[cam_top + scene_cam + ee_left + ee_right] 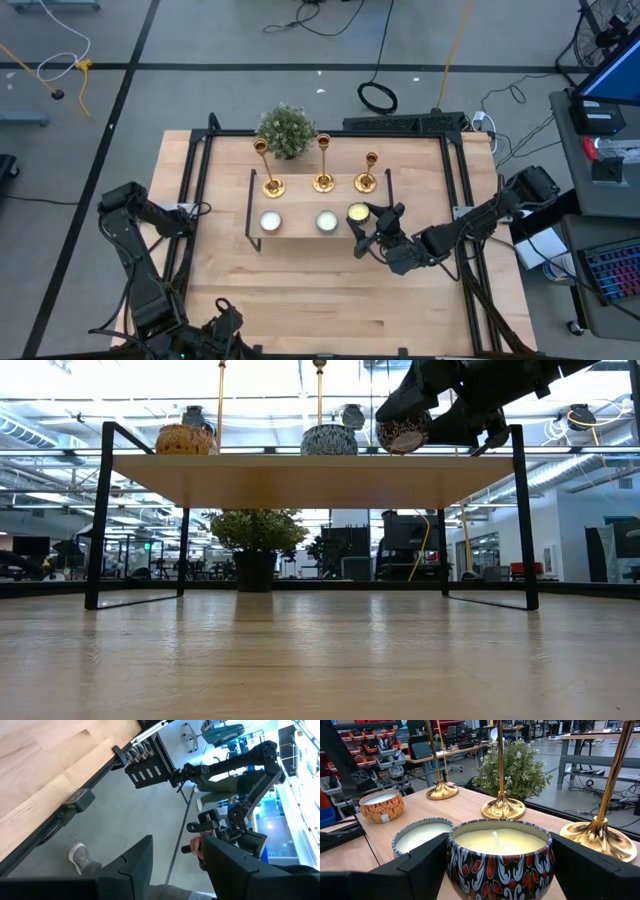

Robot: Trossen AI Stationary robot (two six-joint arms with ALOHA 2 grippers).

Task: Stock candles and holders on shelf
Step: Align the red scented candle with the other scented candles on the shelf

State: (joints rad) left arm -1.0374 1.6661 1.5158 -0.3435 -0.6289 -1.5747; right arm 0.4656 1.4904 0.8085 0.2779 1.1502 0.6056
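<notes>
right end effector (362, 228) is sitting spread around the yellowish candle (357, 213), fingers flanking its tin, at the shelf (300, 236) front right end. left end effector (175, 865) is hanging half-spread, empty, off the bench (300, 290) near edge.

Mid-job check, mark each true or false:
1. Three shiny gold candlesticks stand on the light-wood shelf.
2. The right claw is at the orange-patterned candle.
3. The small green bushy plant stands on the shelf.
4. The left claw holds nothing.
1. True. The three shiny gold candlesticks stand along the back of the low light-wood shelf.
2. False. The right claw is around the yellowish candle in the red-and-blue patterned tin, at the shelf's right end.
3. False. The small green bushy plant stands on the wooden tabletop, behind the shelf.
4. True. The left claw is open and empty, off the table's edge, far from the shelf.
</notes>
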